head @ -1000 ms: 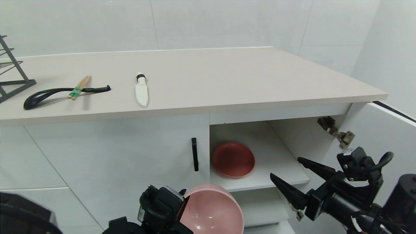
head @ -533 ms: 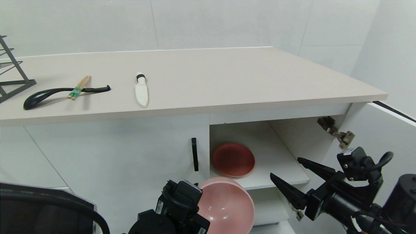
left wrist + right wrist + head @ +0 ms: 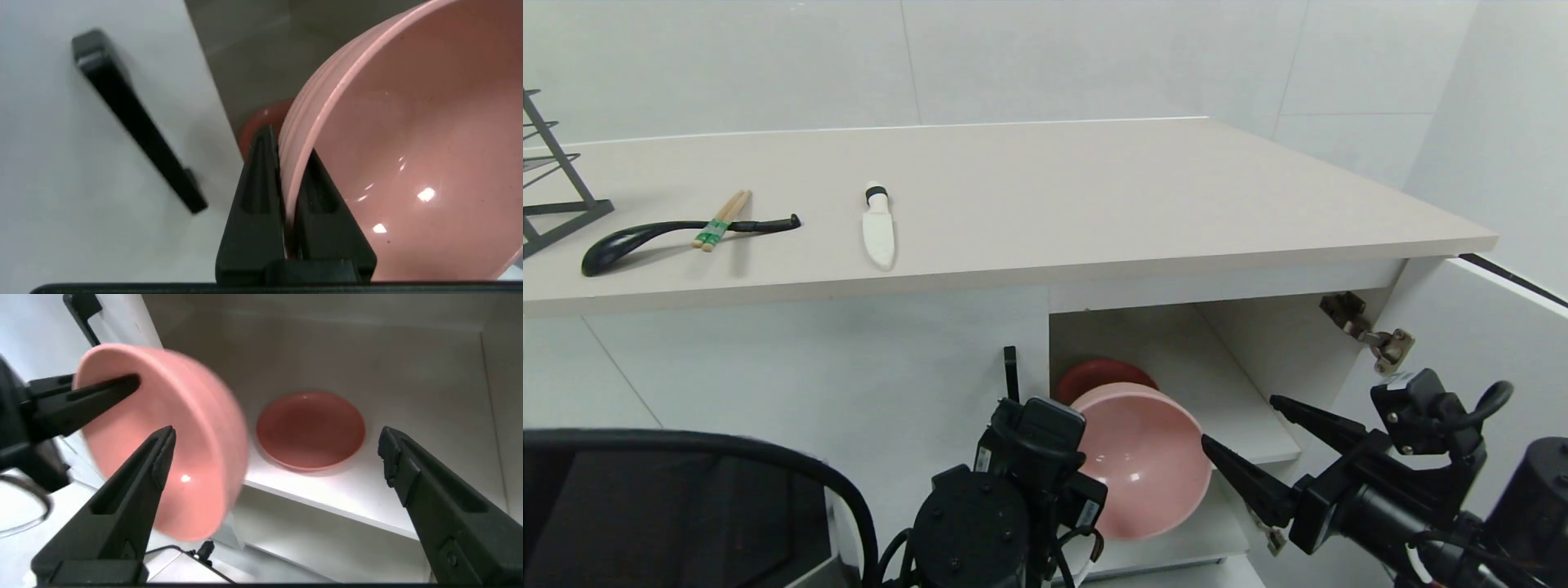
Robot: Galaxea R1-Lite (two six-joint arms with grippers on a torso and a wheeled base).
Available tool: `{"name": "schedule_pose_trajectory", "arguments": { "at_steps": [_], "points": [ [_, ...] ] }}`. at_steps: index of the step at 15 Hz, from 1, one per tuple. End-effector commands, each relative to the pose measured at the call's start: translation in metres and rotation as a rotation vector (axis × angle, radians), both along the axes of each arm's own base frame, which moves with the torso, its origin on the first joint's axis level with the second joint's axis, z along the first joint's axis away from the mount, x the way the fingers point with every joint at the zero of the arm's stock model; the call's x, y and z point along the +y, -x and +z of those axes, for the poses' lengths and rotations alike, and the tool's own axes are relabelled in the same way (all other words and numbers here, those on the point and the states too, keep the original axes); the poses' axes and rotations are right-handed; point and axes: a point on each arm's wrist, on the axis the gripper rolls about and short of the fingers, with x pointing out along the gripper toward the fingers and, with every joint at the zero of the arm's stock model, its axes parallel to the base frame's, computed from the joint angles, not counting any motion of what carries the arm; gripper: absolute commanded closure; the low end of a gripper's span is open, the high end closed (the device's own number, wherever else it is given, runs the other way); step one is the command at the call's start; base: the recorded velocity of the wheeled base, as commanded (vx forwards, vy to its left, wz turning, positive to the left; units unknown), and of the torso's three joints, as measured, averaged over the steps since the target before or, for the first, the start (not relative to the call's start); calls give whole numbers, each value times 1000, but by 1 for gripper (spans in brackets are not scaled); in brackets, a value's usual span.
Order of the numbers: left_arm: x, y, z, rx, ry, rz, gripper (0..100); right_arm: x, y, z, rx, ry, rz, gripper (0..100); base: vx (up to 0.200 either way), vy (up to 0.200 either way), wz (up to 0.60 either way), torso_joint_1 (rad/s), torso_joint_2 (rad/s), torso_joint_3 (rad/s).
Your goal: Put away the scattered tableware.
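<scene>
Left tool at lower centre of head view, clamped on rim of pink bowl. Bowl tilted at open cabinet mouth, in front of red plate on shelf. Right tool at lower right, jaws spread wide, holding nothing. On table, left side: black spoon, chopsticks across its handle, white knife.

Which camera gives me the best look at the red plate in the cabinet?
The right wrist view: the whole red plate lies unobstructed on the shelf. In the head view the pink bowl covers all but its back edge; the left wrist view shows a sliver.
</scene>
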Motion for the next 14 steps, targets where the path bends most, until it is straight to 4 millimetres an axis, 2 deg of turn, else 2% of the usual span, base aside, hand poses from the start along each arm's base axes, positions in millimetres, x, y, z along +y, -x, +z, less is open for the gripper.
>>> {"name": "schedule_pose_trajectory", "arguments": {
  "at_steps": [1,3,5,9,14],
  "points": [
    [-8,-8,-5,-6,4,10,100,0,0,0,1,1,0,0,0,0,0,0,0,0],
    [-13,-14,-1,-24,23,16,100,0,0,-1,5,2,0,0,0,0,0,0,0,0],
    [-26,-19,12,-67,78,12,100,0,-3,-5,22,13,-8,0,0,0,0,0,0,0],
    [-29,-17,13,-70,83,0,100,-5,-11,-13,53,38,-54,0,0,0,0,0,0,0],
    [-43,0,17,-76,104,-66,100,-12,-19,-11,42,28,-106,0,0,0,0,0,0,0]
  ]
}}
